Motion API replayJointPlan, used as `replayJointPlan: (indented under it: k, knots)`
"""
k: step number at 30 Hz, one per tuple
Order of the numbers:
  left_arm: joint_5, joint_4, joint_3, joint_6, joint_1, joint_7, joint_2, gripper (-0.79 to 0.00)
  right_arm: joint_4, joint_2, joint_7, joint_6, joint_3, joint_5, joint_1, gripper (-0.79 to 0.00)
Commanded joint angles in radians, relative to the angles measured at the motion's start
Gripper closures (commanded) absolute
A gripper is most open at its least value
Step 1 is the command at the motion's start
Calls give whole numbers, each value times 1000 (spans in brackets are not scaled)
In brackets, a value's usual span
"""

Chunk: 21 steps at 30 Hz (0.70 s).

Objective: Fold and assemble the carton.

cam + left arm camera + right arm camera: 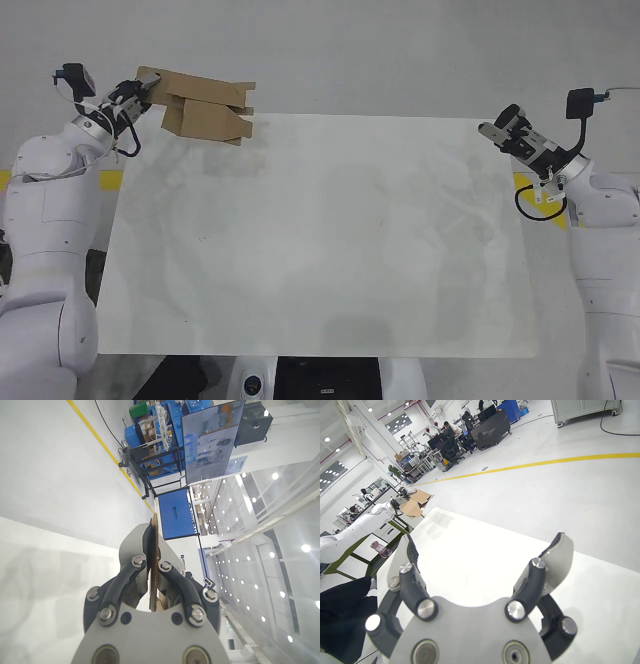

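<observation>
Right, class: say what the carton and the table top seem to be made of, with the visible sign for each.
Carton: brown corrugated cardboard, matt; its fluted edge shows in the left gripper in the left wrist view. Table top: white, smooth, with a faint sheen; perhaps laminate or coated board, uncertain.

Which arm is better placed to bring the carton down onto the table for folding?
Left. The left gripper is clamped on the carton at the table's far corner; the right gripper is open and empty at the opposite far corner.
</observation>
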Motion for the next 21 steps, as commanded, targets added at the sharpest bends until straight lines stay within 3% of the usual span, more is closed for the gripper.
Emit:
replayJointPlan:
  k: [1, 10, 21]
  knots:
    - [-23, 5, 33, -6, -19, -10, -15, 0, 0, 0, 0, 0, 0, 0, 0, -785]
    - [-101, 55, 209, -47, -119, -39, -103, 0, 0, 0, 0, 0, 0, 0, 0, -785]
    - [-171, 163, 393, -151, -202, -167, -218, 0, 0, 0, 0, 0, 0, 0, 0, -785]
